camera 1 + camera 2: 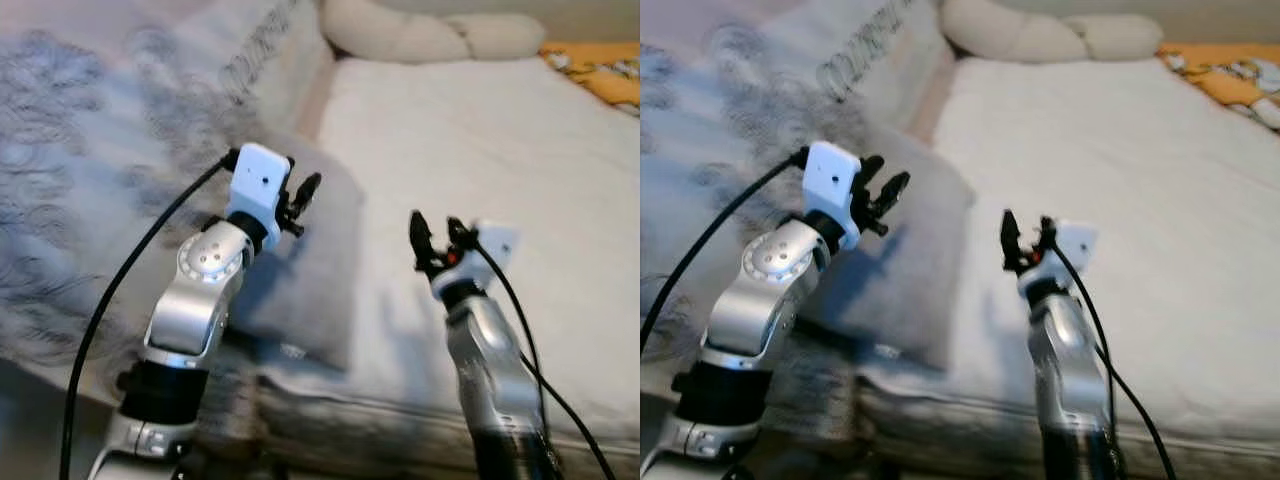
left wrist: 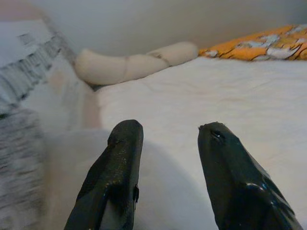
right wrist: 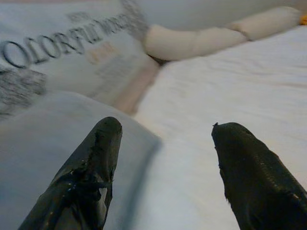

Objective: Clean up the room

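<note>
White bedding covers the bed point(image 1: 480, 130) that lies ahead of both arms, with a long cream bolster point(image 1: 430, 35) at its far end and an orange patterned cloth point(image 1: 600, 70) in the far corner to the right. Just beyond and below the left pincer point(image 1: 300, 200) lies a grey pillow point(image 1: 310, 290), set near the bed's front edge and leaning against a printed grey-and-white duvet point(image 1: 110, 150) bunched to the pincer's left. The left pincer hangs over the pillow with its fingers parted and nothing between them; whether it touches the fabric I cannot tell. The right pincer point(image 1: 432, 240) hovers to the right of the pillow above bare sheet, fingers also spread and empty. The pillow looks like the thing to tidy: it is probably light, soft and floppy, so it will sag and fold when lifted, and the cloth may slip unless a good pinch of fabric is gathered. A corner or the edge nearest the right pincer seems the best hold, perhaps with one pincer at each end to keep it from drooping. No basket, box or other container is seen here.
</note>
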Controlling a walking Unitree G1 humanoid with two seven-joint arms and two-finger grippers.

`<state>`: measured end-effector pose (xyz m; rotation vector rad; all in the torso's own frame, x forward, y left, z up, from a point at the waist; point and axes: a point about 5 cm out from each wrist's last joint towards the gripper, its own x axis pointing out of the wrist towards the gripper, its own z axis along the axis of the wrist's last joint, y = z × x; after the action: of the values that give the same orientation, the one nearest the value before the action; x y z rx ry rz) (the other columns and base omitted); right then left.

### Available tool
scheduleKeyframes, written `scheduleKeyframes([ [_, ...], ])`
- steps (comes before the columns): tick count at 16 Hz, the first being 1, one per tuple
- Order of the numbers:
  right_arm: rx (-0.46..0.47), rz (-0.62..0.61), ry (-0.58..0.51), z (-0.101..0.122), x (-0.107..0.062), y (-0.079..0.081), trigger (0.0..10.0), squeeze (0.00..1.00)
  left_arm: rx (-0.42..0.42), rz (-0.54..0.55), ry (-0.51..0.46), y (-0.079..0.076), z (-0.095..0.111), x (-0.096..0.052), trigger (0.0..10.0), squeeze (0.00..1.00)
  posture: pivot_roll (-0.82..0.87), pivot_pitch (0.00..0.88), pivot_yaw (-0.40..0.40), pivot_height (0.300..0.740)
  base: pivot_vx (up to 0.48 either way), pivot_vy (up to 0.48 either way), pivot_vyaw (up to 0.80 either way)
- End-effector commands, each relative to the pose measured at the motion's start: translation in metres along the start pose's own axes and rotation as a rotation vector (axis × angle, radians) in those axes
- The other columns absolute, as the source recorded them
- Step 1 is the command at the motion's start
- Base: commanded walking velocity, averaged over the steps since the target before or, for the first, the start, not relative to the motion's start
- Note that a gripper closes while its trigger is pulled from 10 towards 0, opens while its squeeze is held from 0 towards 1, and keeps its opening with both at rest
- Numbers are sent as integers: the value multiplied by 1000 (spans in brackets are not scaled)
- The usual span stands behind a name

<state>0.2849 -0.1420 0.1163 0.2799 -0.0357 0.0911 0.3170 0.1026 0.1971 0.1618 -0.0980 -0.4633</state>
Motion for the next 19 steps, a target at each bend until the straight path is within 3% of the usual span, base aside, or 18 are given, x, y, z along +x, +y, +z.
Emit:
scheduleKeyframes([
  [1, -10, -1, 8, 3, -1, 2, 10000, 0, 0, 7, 6, -4, -1, -2, 10000, 153, 0, 0, 31, 740, 0, -480, 0],
  [5, -54, -7, 40, 8, -1, -2, 10000, 0, 7, 55, 57, 2, -13, -11, 10000, 145, 8, 0, 8, 740, 0, -480, 0],
  [10, -71, -17, 68, 11, -4, -6, 10000, 0, -9, 143, 133, 16, -34, -35, 10000, 141, -3, 0, -10, 740, 0, -480, 0],
  [13, -95, -25, 105, 7, -8, -10, 10000, 0, -82, 226, 169, 19, -46, -50, 10000, 145, -6, 0, -11, 740, 0, -480, 0],
  [16, -74, -28, 157, -1, -12, -10, 10000, 0, -71, 286, 218, 26, -59, -67, 10000, 145, -7, 0, -14, 740, 0, -480, 0],
  [19, -93, -37, 176, -4, -14, -12, 10000, 0, -70, 310, 231, 27, -63, -75, 10000, 145, -5, 0, -23, 740, 0, -480, 0],
])
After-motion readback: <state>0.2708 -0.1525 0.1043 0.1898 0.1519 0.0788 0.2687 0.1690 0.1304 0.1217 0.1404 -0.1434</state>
